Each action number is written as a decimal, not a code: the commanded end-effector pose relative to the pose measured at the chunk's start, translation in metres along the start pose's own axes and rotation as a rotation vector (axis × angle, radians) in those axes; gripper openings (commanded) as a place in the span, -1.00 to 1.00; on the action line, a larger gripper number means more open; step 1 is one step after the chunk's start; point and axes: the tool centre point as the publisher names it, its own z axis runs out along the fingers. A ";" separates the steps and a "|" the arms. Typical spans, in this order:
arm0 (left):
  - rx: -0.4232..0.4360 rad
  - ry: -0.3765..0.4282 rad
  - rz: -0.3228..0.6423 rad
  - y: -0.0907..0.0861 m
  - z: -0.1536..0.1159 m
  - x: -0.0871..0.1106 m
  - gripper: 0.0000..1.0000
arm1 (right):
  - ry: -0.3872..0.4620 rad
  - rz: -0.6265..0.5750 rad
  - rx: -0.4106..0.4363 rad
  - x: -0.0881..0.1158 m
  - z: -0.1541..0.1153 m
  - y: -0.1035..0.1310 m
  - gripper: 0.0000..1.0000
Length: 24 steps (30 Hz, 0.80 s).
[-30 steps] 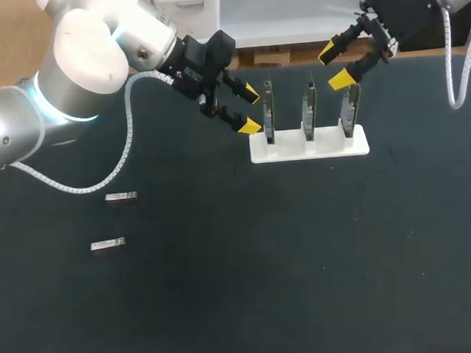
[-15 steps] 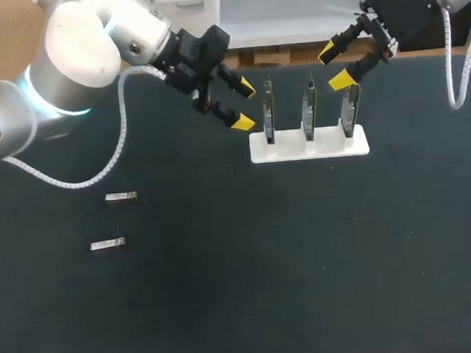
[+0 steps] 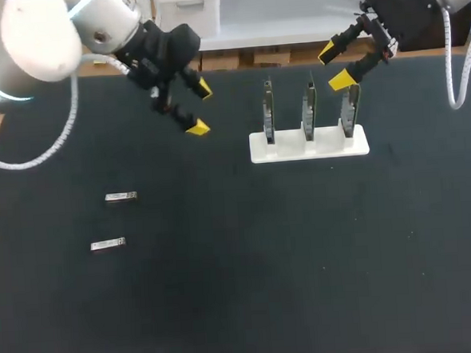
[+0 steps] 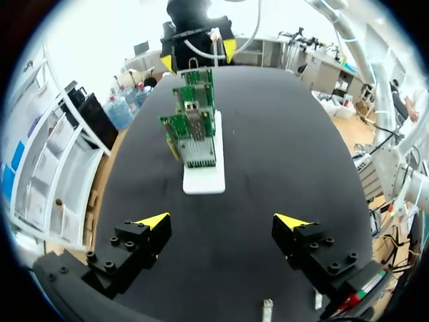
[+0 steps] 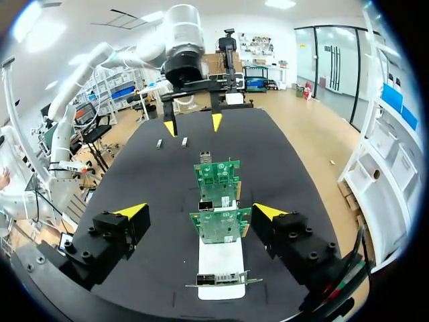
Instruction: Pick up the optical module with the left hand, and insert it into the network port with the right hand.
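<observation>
Left and right jaws spread, optical modules [image 3: 121,197] on table [image 3: 250,287]

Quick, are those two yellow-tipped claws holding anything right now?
Left gripper: open, empty.
Right gripper: open, empty.

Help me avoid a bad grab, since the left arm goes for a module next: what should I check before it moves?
1. Left gripper open and empty: ok.
2. Two small silver rectangular optical modules, one and another, lying flat and apart on the black table: ok.
3. Left gripper above a module: not ok; it hangs off toward the white holder.
4. Right gripper open and empty, by the rightmost green circuit board: ok.
5. All three boards upright in the holder: ok.
6. Metal network port cage clear inside: cannot tell.
</observation>
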 end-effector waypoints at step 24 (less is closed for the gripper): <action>-0.186 0.308 -0.107 -0.076 -0.034 0.126 1.00 | 0.000 0.000 0.006 0.000 0.000 0.002 1.00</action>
